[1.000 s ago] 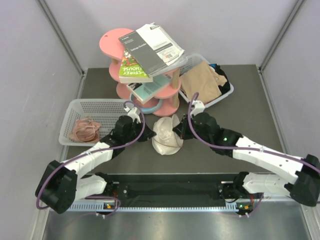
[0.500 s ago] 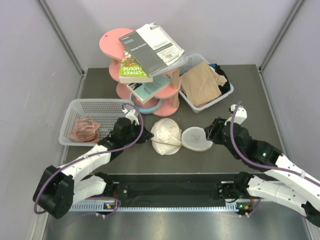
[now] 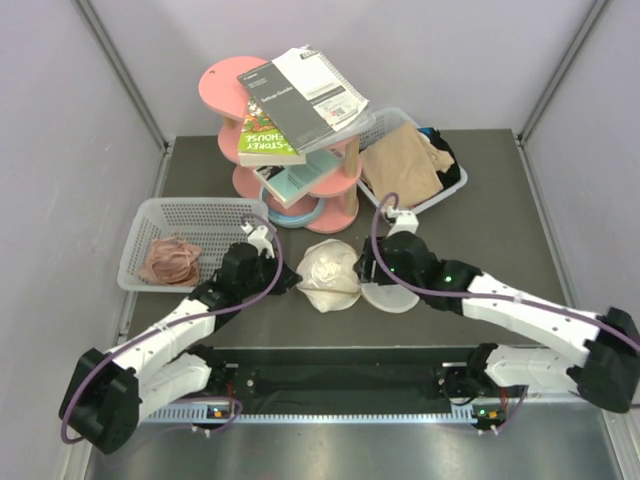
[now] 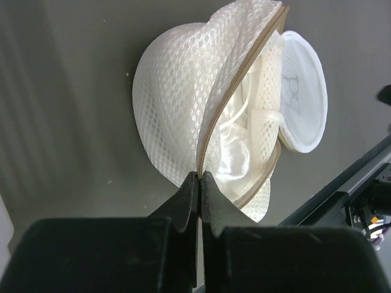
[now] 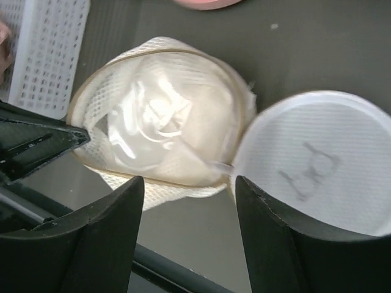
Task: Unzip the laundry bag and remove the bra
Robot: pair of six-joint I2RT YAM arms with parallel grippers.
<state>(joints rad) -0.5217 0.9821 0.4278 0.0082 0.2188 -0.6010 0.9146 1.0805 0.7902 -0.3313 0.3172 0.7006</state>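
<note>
The laundry bag lies unzipped in the middle of the table. Its round flap, printed with a bra outline, is folded out to the right. The off-white bra fills the open mesh cup and also shows through the opening in the left wrist view. My left gripper is shut on the bag's tan zipper edge at the cup's left side. My right gripper hangs open just above the bag's near rim, between cup and flap, holding nothing.
A white mesh basket with a pinkish-brown bundle stands at the left. Behind the bag is a pink tiered stand stacked with books. A tray with tan cloth sits at the back right.
The right gripper opened and pulled away to the right, leaving the flap folded open, then came back over the bag. The left gripper stayed shut on the zipper edge.
</note>
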